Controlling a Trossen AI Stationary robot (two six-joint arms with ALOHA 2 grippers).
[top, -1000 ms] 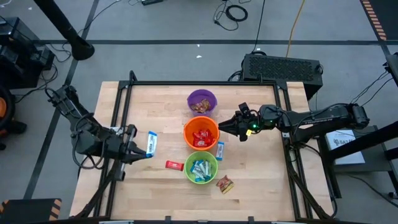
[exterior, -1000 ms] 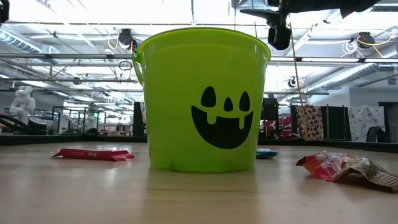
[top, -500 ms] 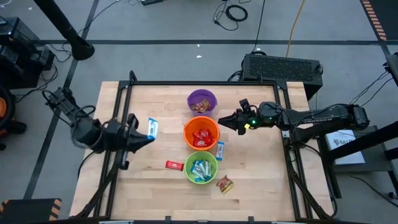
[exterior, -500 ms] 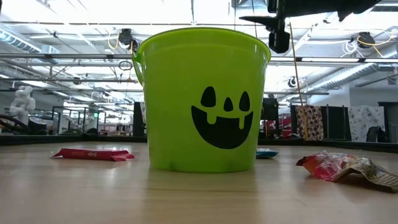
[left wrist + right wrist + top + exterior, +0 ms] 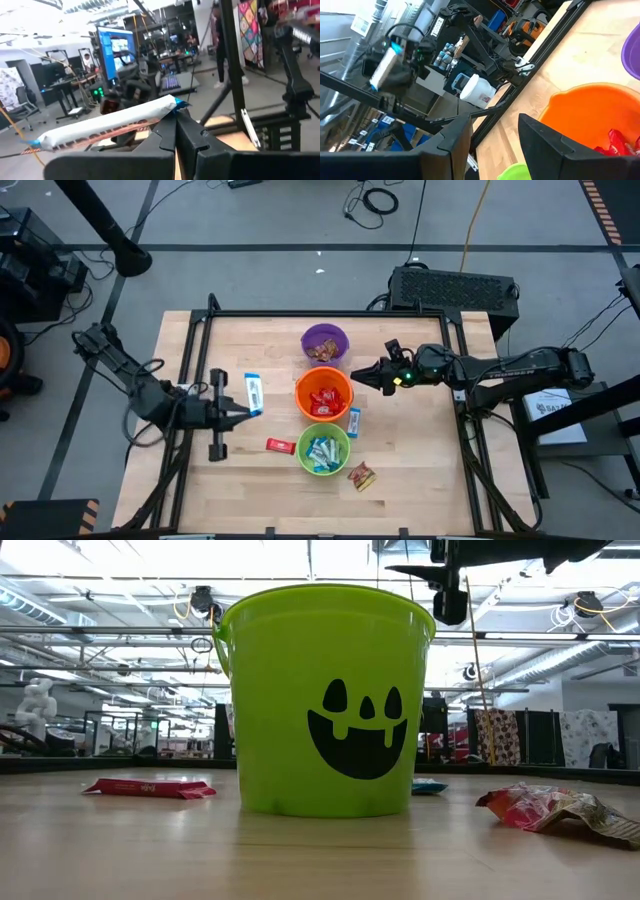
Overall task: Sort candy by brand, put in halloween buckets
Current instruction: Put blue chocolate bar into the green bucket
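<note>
High view: the left tool (image 5: pixel 243 413), clamped on a blue-and-white bar (image 5: pixel 254 393), had swung from the counter's (image 5: pixel 420 480) nine o'clock edge toward the green bucket (image 5: pixel 322 450), probably its destination.

Left wrist view: the bar lay pinched crosswise.

Right wrist view: the right tool (image 5: pixel 492 132) hovered partly open and empty by the orange bucket (image 5: pixel 590 112).

A grey floor (image 5: pixel 300 220) is seen all around the light wooden table (image 5: pixel 420 470), with black cables (image 5: pixel 375 198) lying on it beyond the far edge and a dark ribbed box (image 5: pixel 455 285) set just past the far right corner. Orange-and-black hazard tape (image 5: pixel 598 198) marks the floor at the upper right. Across the table, an open workshop is seen under bright ceiling lights (image 5: pixel 120 555), with pipes and rails overhead. A lit monitor (image 5: pixel 116 47) stands on a desk.
</note>
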